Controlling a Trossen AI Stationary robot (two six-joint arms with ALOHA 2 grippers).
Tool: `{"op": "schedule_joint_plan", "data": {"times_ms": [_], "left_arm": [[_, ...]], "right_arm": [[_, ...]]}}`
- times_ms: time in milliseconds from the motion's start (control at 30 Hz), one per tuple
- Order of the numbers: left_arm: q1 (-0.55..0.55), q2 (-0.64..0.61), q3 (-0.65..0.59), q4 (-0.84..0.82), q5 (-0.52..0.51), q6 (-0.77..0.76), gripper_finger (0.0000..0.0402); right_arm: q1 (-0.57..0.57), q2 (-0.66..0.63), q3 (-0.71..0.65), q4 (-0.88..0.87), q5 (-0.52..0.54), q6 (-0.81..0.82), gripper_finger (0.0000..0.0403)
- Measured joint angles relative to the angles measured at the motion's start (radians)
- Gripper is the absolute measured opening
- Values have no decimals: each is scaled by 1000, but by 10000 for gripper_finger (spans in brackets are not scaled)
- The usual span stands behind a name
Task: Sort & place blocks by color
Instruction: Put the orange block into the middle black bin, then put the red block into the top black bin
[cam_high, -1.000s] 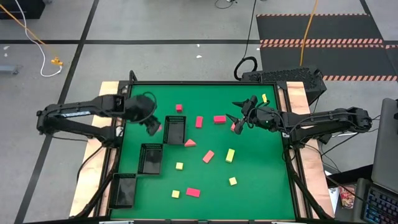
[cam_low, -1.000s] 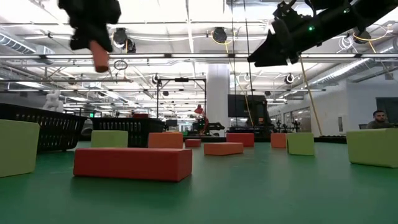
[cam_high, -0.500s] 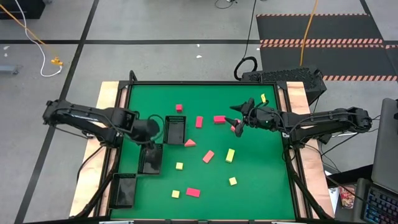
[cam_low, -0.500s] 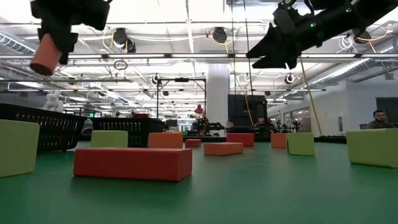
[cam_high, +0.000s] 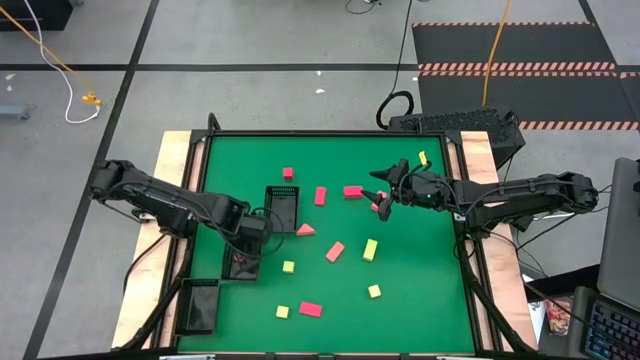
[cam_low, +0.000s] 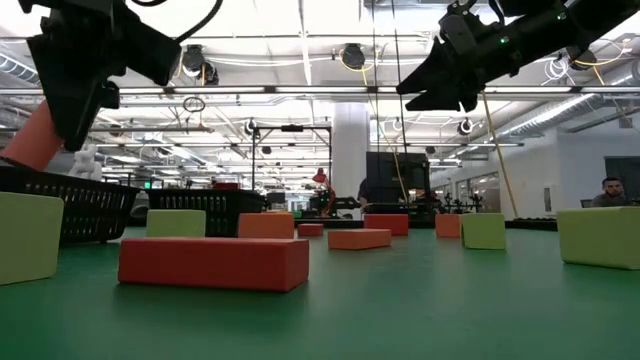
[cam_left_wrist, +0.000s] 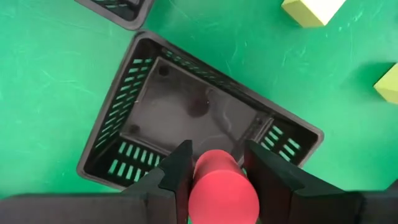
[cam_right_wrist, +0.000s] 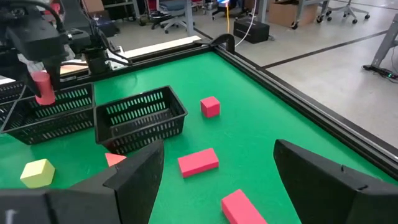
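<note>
My left gripper (cam_high: 250, 230) hangs over the middle black mesh tray (cam_high: 243, 256), shut on a salmon-red block (cam_left_wrist: 222, 186). The low view shows that block (cam_low: 30, 140) sticking out below the fingers. My right gripper (cam_high: 381, 195) is open and hovers over the table's far right part, above a magenta block (cam_right_wrist: 239, 208) that lies flat on the mat. Other magenta (cam_high: 352, 191), salmon (cam_high: 335, 250) and yellow (cam_high: 370, 249) blocks lie scattered on the green mat, and a wedge (cam_high: 306, 229) rests beside the far tray (cam_high: 282, 207). My left gripper pinches the salmon-red block between its two fingers (cam_left_wrist: 177, 171), coming from above and pointing down. The block's end (cam_low: 30, 140) juts out below the fingertips at a tilt. It is lifted clear, above the inside of the middle tray (cam_left_wrist: 199, 118).
Three black mesh trays stand in a slanting row along the table's left side; the nearest (cam_high: 200, 305) is by the near left corner. A raised black rim (cam_high: 330, 133) frames the mat. A long red block (cam_low: 215, 262) lies close to the low camera.
My left gripper has carried the block from beside the far tray toward the table's near edge and downward, and now hangs over the middle tray; the block has tipped to a slant. My right gripper has stayed almost where it was.
</note>
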Motion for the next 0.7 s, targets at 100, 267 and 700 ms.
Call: {"op": "schedule_joint_plan", "data": {"times_ms": [100,267,700], "left_arm": [[0,3,0,1,1,-4,122],[0,3,0,3,-15,-3,134],[51,2,22,-28,-74,85,379]], "right_arm": [[0,0,0,0,0,-1,297],[0,0,0,-1,0,-3,297],[0,9,0,64,-58,-18,297]]}}
